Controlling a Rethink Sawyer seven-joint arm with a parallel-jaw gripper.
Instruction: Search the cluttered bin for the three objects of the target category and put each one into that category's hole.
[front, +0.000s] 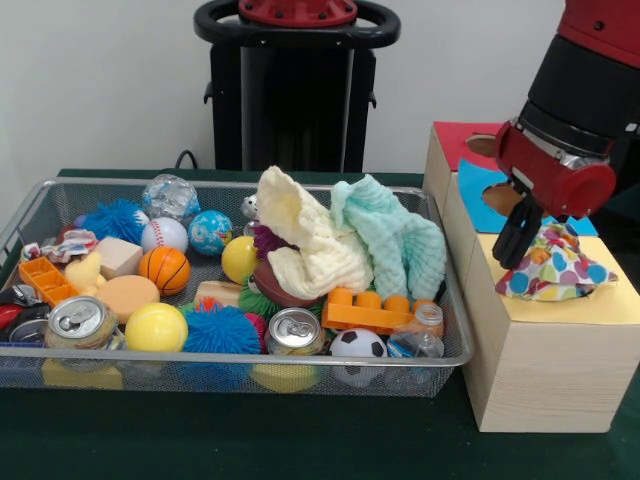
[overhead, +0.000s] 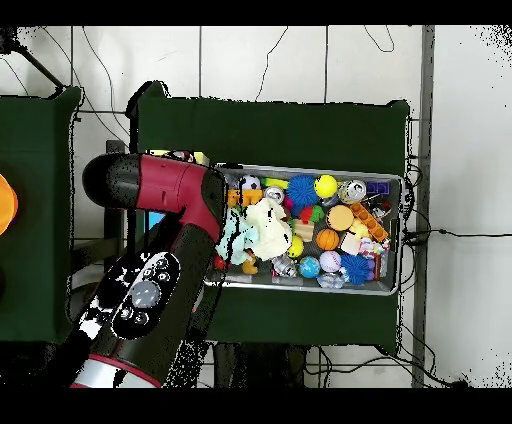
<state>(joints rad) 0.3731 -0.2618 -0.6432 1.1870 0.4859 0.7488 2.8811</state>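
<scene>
Over the yellow-topped box (front: 560, 340) the gripper (front: 523, 235), closed, whether empty or not impossible to tell, hovers beside the wrapper (front: 553, 266) bunched on the hole, which could snag the ragged edge and stay perched.

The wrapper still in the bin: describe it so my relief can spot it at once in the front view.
Start at the wire-mesh bin and go to its far left end. There, against the left wall just above the orange block, lies a small crumpled wrapper. Unlike the plain cream cloth and mint cloth in the middle, it is thin and white with a multicolour print.
</scene>
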